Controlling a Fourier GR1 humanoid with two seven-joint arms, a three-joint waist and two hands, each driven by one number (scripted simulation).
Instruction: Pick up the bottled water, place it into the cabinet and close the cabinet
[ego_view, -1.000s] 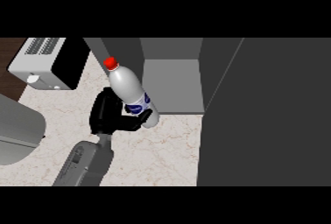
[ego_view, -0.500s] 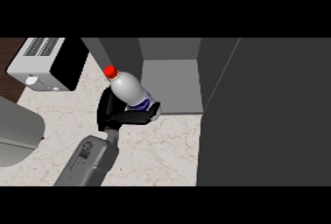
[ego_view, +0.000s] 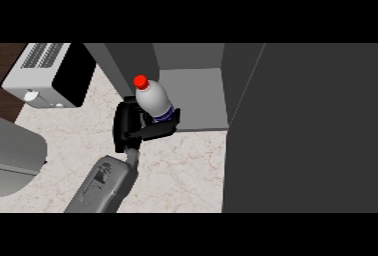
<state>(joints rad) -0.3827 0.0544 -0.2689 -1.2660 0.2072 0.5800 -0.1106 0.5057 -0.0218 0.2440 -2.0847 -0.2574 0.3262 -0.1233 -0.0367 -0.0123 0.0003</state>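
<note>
Black fingers (ego_view: 156, 131) of the left hand (ego_view: 131, 127) curl round the bottled water (ego_view: 153, 99).

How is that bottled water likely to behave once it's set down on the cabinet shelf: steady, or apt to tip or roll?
The bottled water looks tall and narrow with a small red cap, so it could tip if released tilted, as it is now in the hand. Its rounded body would probably roll if it fell on the cabinet floor. The smooth surface may be somewhat slippery.
</note>
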